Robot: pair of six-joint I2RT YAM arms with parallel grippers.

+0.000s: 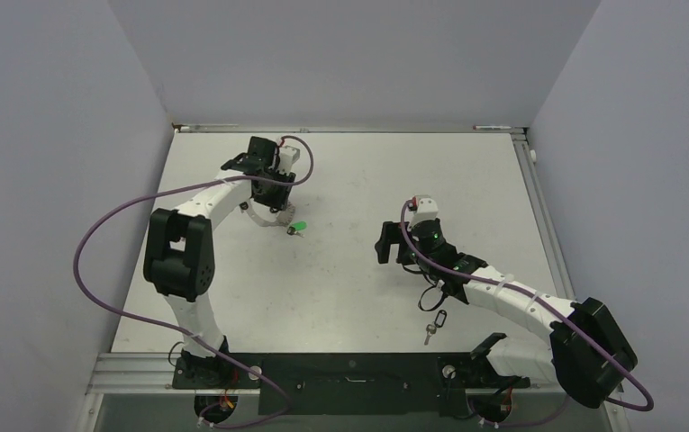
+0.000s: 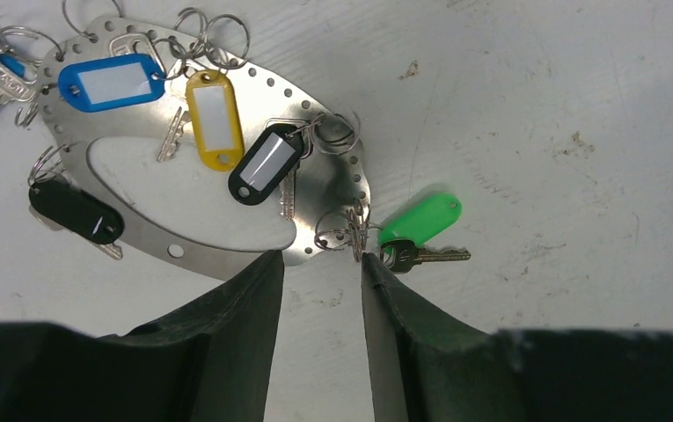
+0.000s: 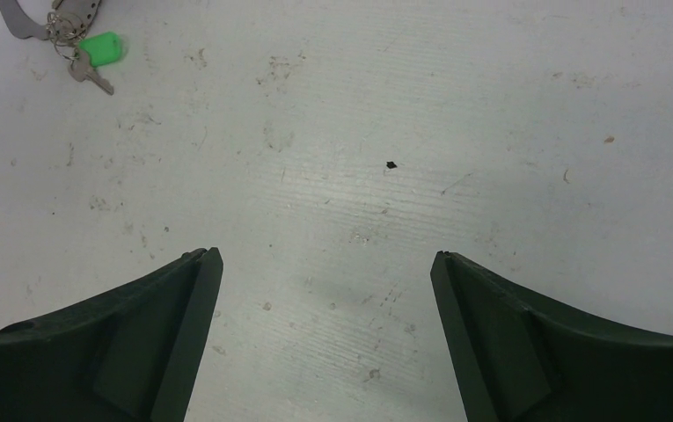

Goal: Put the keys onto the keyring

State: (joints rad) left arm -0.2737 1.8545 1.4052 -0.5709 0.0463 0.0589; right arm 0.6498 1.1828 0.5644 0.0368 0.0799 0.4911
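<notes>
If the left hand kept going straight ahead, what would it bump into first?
Most likely the near rim of the silver perforated oval metal keyring, beside the green-tagged key; depth unclear.

Scuffed white table [image 1: 367,171]: keyring [image 2: 201,251] with tagged keys [image 2: 214,119] at the back left, lone black-tagged key [image 1: 437,321] near the front.

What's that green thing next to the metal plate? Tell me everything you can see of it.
The green tag is a glossy plastic oblong, slightly blurred, lying flat on the white table. A small key lies beside it, blade pointing right. Small wire rings link both to the holed rim of the oval metal plate. The left hand stands beside those rings.
</notes>
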